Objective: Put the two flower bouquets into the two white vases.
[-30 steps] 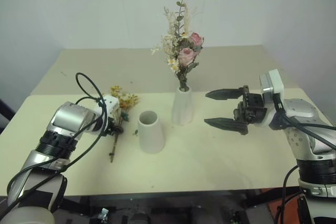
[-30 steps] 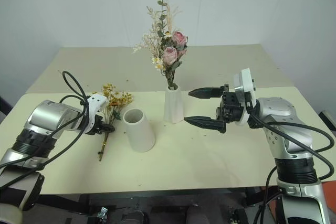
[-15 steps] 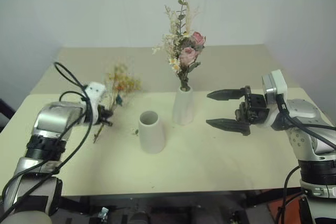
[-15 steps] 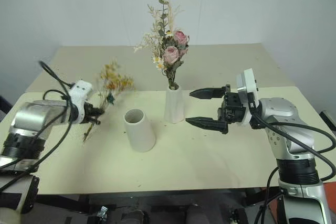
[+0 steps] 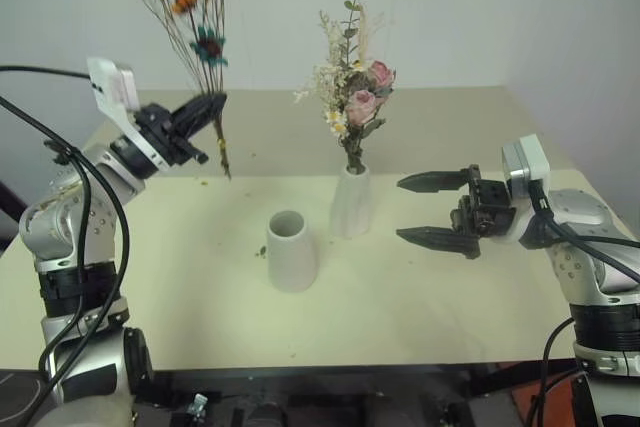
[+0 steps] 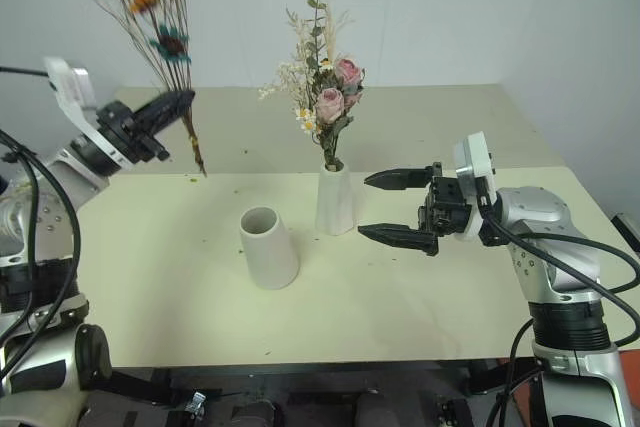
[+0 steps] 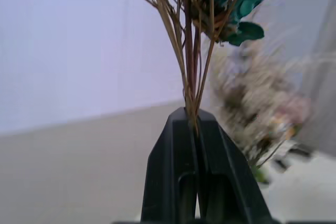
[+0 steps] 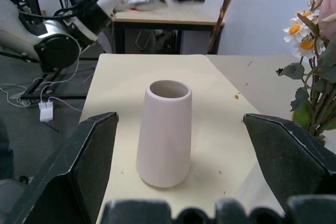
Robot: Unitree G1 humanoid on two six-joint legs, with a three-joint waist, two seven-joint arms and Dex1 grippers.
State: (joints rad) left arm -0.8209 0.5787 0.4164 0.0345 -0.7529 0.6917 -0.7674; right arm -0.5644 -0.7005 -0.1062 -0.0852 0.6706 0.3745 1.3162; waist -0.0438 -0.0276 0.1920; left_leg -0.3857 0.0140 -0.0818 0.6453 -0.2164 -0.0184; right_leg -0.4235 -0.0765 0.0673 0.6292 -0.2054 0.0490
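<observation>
- The short vase stands empty on the worktop, mouth up, nearest the front edge and a little toward the robot's left of centre.
- The right tool hangs level just beside the tall vase, on its right, pointing left toward both vases; its fingers stand wide apart with nothing between them. In the right wrist view the short vase sits squarely between those spread fingers, but well apart from them.
- The tall vase is already filled: the rose bouquet stands upright in its narrow neck, just behind and to the right of the short vase.
- The left tool is raised above the far left part of the worktop, fingers clamped together on the thin brown stems of the yellow bouquet. The left wrist view shows the stems pinched between the closed black fingers.
- The bouquet's long axis runs near upright, blooms high, cut ends hanging just below the grip and clear of the worktop.
- The relation that matters: the open mouth of the short vase lies below the stem ends, nearer the robot and to the right of them. The left arm carries the load, so I judge the stems must travel that way, stay upright, then drop into the mouth.
</observation>
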